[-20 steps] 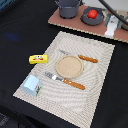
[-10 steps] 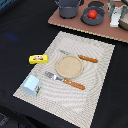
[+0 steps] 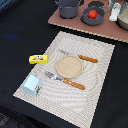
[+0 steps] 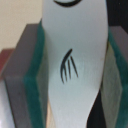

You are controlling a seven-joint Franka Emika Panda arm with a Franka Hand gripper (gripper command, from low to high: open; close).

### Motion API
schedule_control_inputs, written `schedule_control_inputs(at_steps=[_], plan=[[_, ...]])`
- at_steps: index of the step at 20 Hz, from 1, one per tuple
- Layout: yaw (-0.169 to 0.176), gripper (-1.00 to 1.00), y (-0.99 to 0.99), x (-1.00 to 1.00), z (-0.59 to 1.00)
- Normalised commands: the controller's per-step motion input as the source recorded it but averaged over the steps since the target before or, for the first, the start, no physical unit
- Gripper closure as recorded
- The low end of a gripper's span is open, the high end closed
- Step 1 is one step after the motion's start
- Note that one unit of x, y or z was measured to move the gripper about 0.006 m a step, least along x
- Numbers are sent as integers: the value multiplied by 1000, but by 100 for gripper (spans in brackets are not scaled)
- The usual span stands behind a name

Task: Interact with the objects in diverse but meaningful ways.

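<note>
Wrist view shows the white flat utensil [image 4: 75, 65] filling the frame, with a green-padded finger on each side of it; the fingers [image 4: 36, 95] are clamped on it, pads pressed to both edges. A small dark fork-like mark sits on the utensil's face. In the exterior view the same utensil [image 3: 115, 10] appears at about one o'clock of the scene, upright over the brown board [image 3: 70, 26] that runs along the far edge; the arm itself is out of frame.

My judgement is that the step in hand is carrying or lifting the utensil, so the next move calls for choosing where it goes: toward the frying pan [image 3: 93, 14] just beside it, where the red tomato [image 3: 92, 14] sits, or down to the place mat [image 3: 95, 85].

Around the board it is crowded: a grey pot [image 3: 68, 8] stands at eleven o'clock and a metal bowl [image 3: 123, 21] at the edge near two o'clock, so sideways travel there needs height. On the mat, the tan plate [image 3: 68, 66] lies at centre, with the knife [image 3: 80, 57] at twelve o'clock of it and the fork [image 3: 65, 80] at six. The yellow packet [image 3: 38, 59] rests at nine o'clock on the black desk [image 3: 20, 30], and the light-blue milk carton [image 3: 32, 85] at seven. The mat's four o'clock corner offers the most open room.
</note>
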Motion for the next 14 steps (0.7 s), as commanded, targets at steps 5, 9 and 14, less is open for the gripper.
schedule_control_inputs(at_steps=[5,9,14], plan=[[-64,100,563,-550,-79],[0,100,446,-832,-38],[0,100,379,-956,-56]])
